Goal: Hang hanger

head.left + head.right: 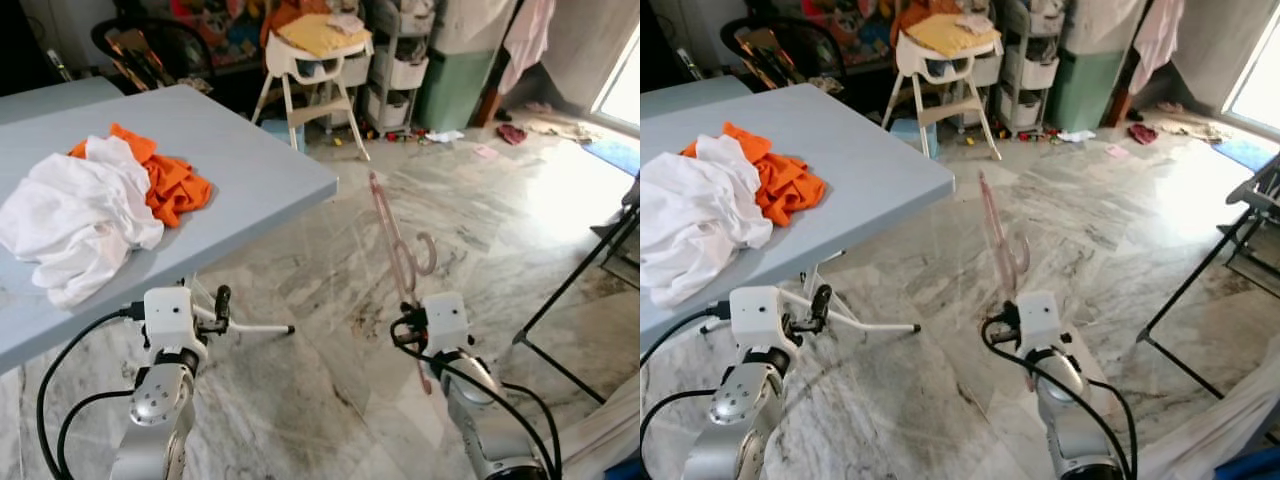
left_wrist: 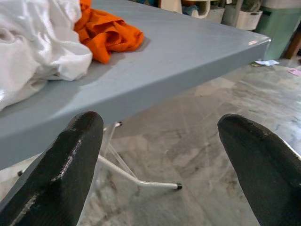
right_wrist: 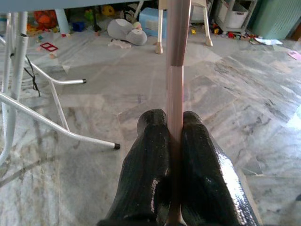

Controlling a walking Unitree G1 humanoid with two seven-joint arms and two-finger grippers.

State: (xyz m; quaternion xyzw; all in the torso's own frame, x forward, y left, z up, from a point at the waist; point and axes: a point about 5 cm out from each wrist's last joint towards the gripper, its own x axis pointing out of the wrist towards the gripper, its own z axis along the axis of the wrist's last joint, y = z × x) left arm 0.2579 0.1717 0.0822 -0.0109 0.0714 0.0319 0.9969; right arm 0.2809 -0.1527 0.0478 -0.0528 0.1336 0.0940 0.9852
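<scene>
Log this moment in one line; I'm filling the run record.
right gripper: shut on pink hanger | left gripper: open, idle | rack: partly seen

The pink hanger [image 3: 175, 94] runs off the top edge in the right wrist view, and its lower end sticks out beyond the closed fingers [image 3: 149, 165] of the right gripper [image 3: 175, 136]. From the head, it's translucent and thin, hard to trace against the marble. The white cloth [image 1: 70, 215] on the near left is cut by the picture's edge and covers part of the orange garment [image 1: 165, 180]. The grey table [image 1: 260, 170] hides only part of its own legs.
</scene>
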